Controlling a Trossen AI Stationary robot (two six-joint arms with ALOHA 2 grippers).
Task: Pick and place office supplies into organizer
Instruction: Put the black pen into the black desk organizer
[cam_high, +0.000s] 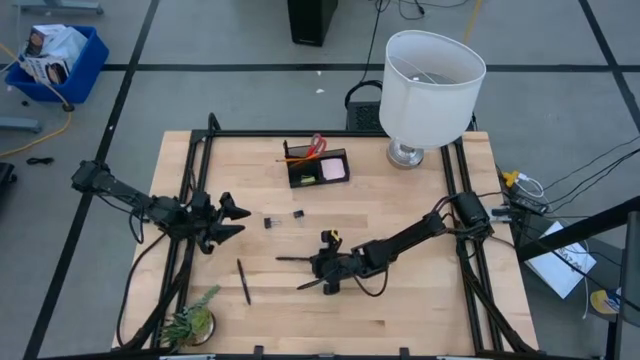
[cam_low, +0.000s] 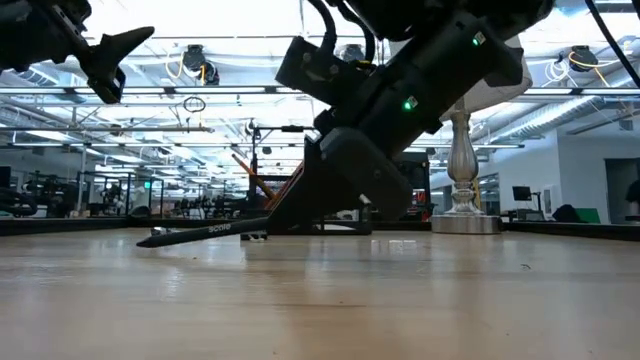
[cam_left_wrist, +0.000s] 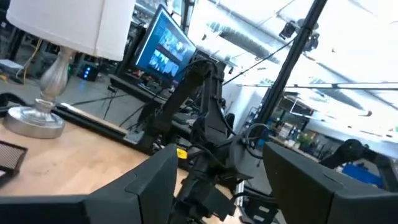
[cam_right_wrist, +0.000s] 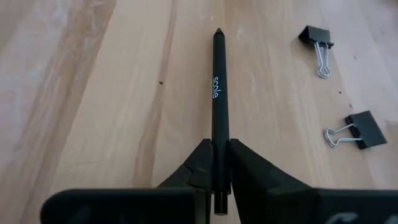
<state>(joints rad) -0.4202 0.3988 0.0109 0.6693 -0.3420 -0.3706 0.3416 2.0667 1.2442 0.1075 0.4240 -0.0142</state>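
Pinched near its rear end by the closed right gripper (cam_right_wrist: 217, 171), a black pen (cam_right_wrist: 217, 93) is held low over mid-table, judged light, stiff, slippery, while the organizer (cam_high: 318, 168) waits at 12 o'clock; left gripper (cam_high: 235, 220) hangs spread, empty.

The wooden table (cam_high: 400, 300) stood on a grey floor (cam_high: 200, 40) crossed by dark lines. A blue bin (cam_high: 62, 62) sat nearby. Beyond, monitors (cam_left_wrist: 163, 46) glowed under bright ceiling lights (cam_low: 230, 20).
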